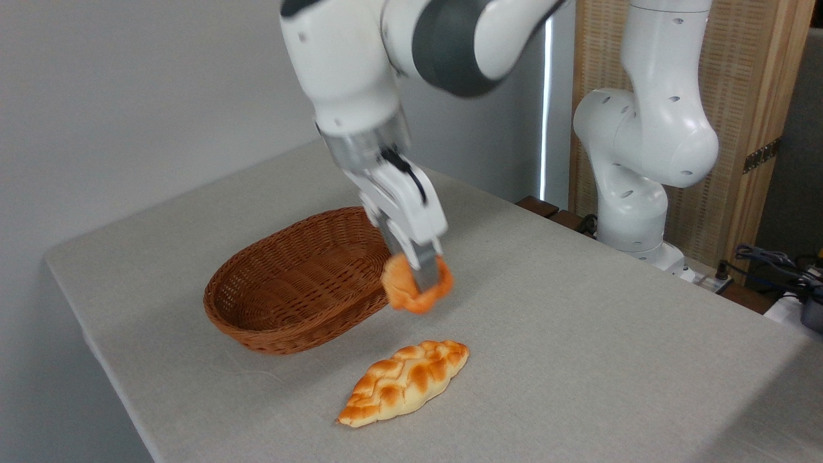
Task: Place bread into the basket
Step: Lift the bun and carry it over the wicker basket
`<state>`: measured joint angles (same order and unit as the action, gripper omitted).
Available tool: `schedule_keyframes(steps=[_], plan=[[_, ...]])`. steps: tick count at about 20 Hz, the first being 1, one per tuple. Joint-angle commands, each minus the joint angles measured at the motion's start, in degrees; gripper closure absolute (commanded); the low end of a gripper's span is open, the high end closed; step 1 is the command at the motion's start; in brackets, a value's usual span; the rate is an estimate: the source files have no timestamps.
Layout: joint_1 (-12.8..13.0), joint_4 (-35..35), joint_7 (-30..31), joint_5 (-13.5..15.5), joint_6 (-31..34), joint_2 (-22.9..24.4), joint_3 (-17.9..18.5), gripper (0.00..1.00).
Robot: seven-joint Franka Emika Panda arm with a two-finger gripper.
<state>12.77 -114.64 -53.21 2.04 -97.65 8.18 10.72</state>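
The bread, a small orange bun, hangs in the air pinched in the pincer, clear of the table and just off the basket's nearest rim on the side that faces the table's right-hand edge. The move ahead, as I judge it, turns on this one relation: the basket lies to the left of the held bun and a little toward the far edge, its hollow open upward, so the bun has to travel leftward over the rim before it can be let go. The basket's long axis runs from the near-left toward the far-right of the table, which leaves a broad opening along that line. The bun looks about level with the rim or slightly above it, though from this single view the height is hard to judge, and whether it touches the wicker cannot be told. One finger crosses the front of the bun and hides its middle; the other finger is behind it, its upper part in sight above the bun. The bun's outline is blurred, so its cracked top and base cannot be made out. Nearer the front edge, well clear of the pincer, a braided loaf lies flat on the table, apart from the basket.
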Motion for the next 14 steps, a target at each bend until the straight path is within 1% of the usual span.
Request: schedule_keyframes(steps=[1,2,3,5,6,7,8,14], plan=[[0.24,5.91,1.35,5.78,0.27,-0.45,-1.14,0.49],[0.24,6.27,3.10,6.22,-0.34,-0.97,-2.28,0.32],[0.24,6.27,5.64,6.23,-2.61,-1.67,-4.72,0.14],[0.24,6.19,13.53,6.14,-8.41,-3.60,-8.42,0.07],[0.24,6.10,17.40,5.70,-10.44,-4.31,-9.92,0.00],[0.24,6.18,19.62,5.61,-11.15,-4.67,-10.54,0.00],[0.24,6.19,20.25,5.61,-11.25,-4.84,-10.64,0.00],[0.24,6.18,20.43,5.70,-11.07,-5.55,-10.90,0.00]])
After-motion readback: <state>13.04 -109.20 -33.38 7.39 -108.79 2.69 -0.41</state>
